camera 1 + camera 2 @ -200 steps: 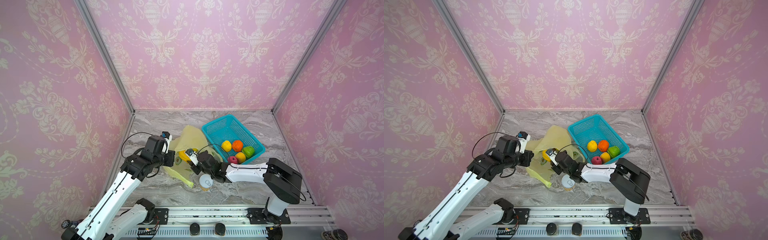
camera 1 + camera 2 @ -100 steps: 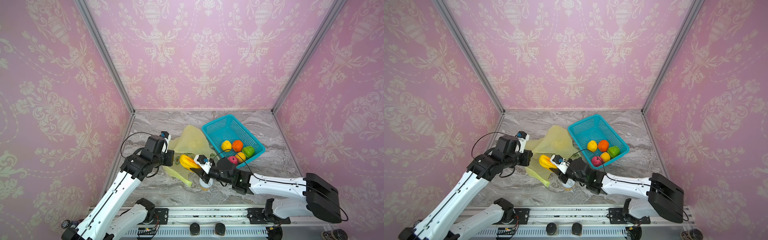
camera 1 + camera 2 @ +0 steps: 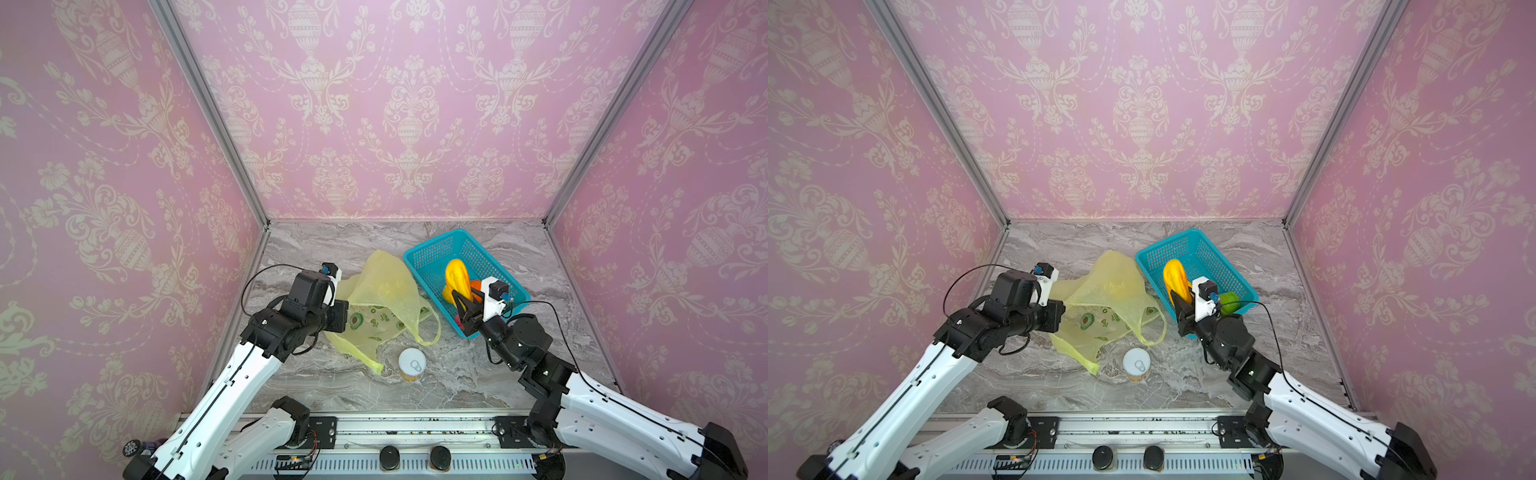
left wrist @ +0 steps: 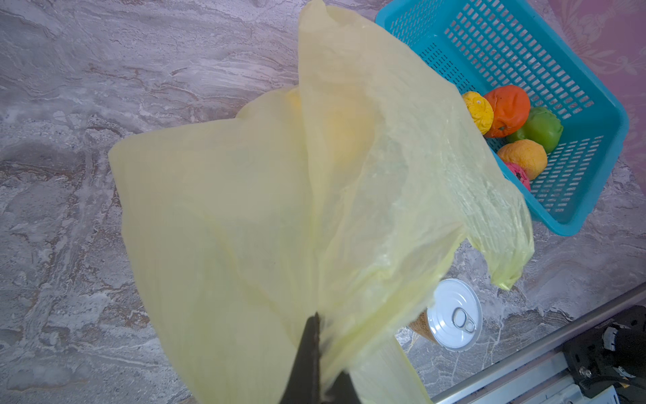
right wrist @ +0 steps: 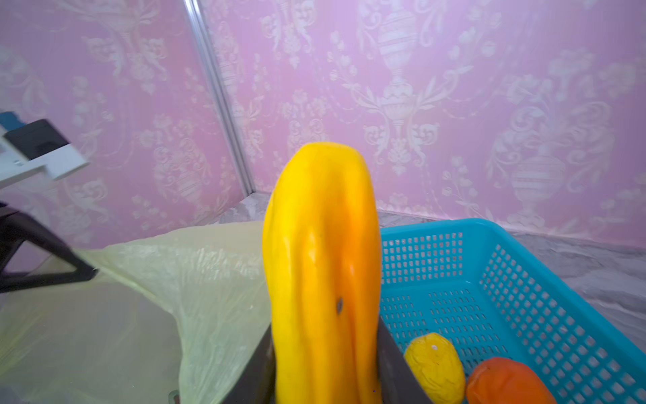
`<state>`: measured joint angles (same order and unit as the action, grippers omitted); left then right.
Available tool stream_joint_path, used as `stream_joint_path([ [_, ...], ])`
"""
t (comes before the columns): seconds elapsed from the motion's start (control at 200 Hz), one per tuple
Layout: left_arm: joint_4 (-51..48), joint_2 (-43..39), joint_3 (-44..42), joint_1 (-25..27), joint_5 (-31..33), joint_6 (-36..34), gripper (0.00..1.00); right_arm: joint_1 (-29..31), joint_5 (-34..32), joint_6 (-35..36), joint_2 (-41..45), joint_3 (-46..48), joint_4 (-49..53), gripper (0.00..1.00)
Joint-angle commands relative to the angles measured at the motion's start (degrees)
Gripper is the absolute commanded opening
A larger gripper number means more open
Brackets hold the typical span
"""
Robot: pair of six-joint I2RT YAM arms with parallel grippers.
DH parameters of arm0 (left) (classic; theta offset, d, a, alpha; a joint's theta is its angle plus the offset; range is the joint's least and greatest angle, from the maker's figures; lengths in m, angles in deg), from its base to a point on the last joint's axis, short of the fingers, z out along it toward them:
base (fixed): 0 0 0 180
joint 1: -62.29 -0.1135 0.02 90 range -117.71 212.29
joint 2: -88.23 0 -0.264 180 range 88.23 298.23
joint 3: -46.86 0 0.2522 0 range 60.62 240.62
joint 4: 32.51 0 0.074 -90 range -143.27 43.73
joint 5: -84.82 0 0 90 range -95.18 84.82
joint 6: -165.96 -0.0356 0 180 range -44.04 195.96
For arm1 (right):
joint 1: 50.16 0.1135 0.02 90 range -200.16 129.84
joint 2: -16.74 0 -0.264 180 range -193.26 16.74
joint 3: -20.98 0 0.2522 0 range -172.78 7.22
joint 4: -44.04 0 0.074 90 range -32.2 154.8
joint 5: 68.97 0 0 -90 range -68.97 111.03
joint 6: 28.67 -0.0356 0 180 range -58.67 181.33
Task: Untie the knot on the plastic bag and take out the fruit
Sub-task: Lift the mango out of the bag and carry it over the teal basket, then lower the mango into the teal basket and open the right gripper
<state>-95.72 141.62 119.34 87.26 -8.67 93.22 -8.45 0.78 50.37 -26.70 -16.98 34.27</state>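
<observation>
nearest the front edge of the marble surface (image 3: pixel 332 390), about midway along it, a white-lidded can (image 3: pixel 411 365) (image 3: pixel 1136 364) stands upright with bare marble to either side. a drooping corner of the plastic bag (image 3: pixel 386 291) (image 3: pixel 1108 286) comes down just beside the can on its left.

the bag sits in the middle of the surface, partly lifted, with one handle loop (image 3: pixel 430 328) lying open on the marble toward the basket. the left gripper (image 4: pixel 316 335) is at the bag's left side, its jaws pinched together on a fold of the film, which fans out from them in the left wrist view. a yellowish shape shows through the film in a top view (image 3: pixel 1121 293); i cannot tell what it is.

right of the bag, the right gripper (image 3: pixel 461 299) (image 5: pixel 325 335) is clamped on a yellow oblong fruit (image 3: pixel 456 274) (image 5: pixel 321 245), held upright over the near left rim of the turquoise basket (image 3: pixel 432 249) (image 4: pixel 594 87).

the basket lies askew toward the far right corner, with a strip of marble between it and the right edge. in its near end sit a lemon (image 4: pixel 478 111), an orange fruit (image 4: pixel 508 110), a green fruit (image 4: pixel 540 127), a paler orange one and a pink-red fruit (image 4: pixel 517 175), bunched and touching; its far half shows bare mesh.

the far left corner and the far edge are open marble up to the pink walls (image 3: pixel 395 124).
</observation>
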Motion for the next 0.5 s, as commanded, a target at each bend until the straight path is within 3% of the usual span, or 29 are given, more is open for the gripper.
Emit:
stream_joint_path([
  [0.0, -1.7, 0.1, 0.3, -0.5, 0.5, 0.6, 0.0, -6.8, -4.7, -9.1, -0.8, -1.8, 9.9, 0.09],
  [0.205, -1.6, 0.1, 0.3, -0.5, 0.3, 0.7, 0.0, -18.5, 2.9, -17.2, -12.2, -7.2, 18.1, 0.07],
  [0.495, -1.6, 0.1, 0.2, -0.5, 0.1, 0.5, 0.0, -20.0, 7.7, -16.9, -33.4, -18.4, 24.1, 0.02],
])
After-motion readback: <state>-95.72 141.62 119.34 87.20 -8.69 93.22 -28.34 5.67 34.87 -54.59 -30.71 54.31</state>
